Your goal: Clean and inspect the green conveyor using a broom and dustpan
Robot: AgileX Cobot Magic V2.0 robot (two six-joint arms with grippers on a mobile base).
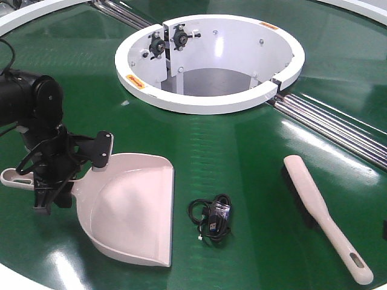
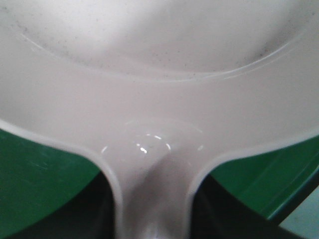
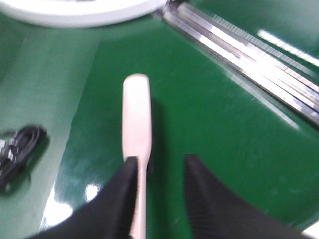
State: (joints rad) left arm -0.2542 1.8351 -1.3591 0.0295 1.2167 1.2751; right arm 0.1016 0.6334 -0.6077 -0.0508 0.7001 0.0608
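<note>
Left gripper (image 1: 59,181): clamped across the neck of the dustpan's handle; in the left wrist view its dark fingers (image 2: 65,219) press against both sides of the handle with no gap showing
Dustpan (image 1: 130,205): its wide beige-pink scoop spreads out directly ahead of the left gripper and lies on the belt, open edge away from the arm; the handle end with the hang hole sticks out behind the gripper
Right gripper (image 3: 161,158): jaws spread wide with nothing in their grip, raised above the belt, still short of the broom and off to its right
Broom (image 3: 137,114): lies flat on the belt, handle well beyond and below the right gripper's fingers (image 3: 209,209), in the right wrist view lined up between them and close along the inner edge of the left-hand one, the rounded head pointing straight ahead
Green conveyor (image 1: 242,163): glossy belt under both grippers, carrying everything here
Cable bundle (image 1: 211,220): black coil on the belt, off to the left of the right gripper and beyond the dustpan's open edge from the left gripper, apart from both tools
White ring opening (image 1: 208,60): well ahead of both grippers, past the broom's head
Steel rollers (image 3: 249,59): ahead and to the right of the right gripper, running diagonally
</note>
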